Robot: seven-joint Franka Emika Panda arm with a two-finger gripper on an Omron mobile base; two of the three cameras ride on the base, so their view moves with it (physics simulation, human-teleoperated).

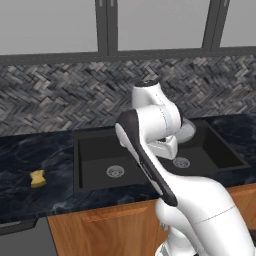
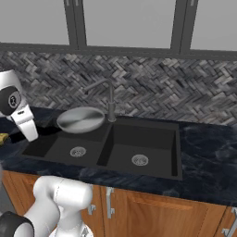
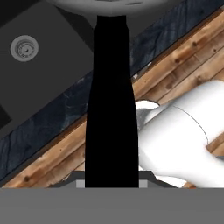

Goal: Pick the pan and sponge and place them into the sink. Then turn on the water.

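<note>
The grey pan point(image 2: 81, 119) hangs level above the black sink point(image 2: 139, 139), near the divide between its two basins and in front of the faucet. In the hand view my gripper point(image 3: 112, 180) is shut on the pan's black handle point(image 3: 111, 109), with the pan's bowl point(image 3: 113, 5) at the top edge. From the left base view only a sliver of the pan point(image 1: 188, 131) shows behind my arm. The yellow sponge point(image 1: 37, 178) lies on the dark counter left of the sink point(image 1: 95, 150); the sponge point(image 2: 2, 138) also peeks in at the right base view's left edge. The water is out of view.
A slim grey faucet point(image 2: 111, 99) stands behind the sink's middle. Each basin has a round silver drain point(image 2: 77, 151) point(image 2: 140, 160). A herringbone backsplash rises behind the counter point(image 2: 208, 152), and wooden cabinet fronts point(image 2: 139, 208) run below it.
</note>
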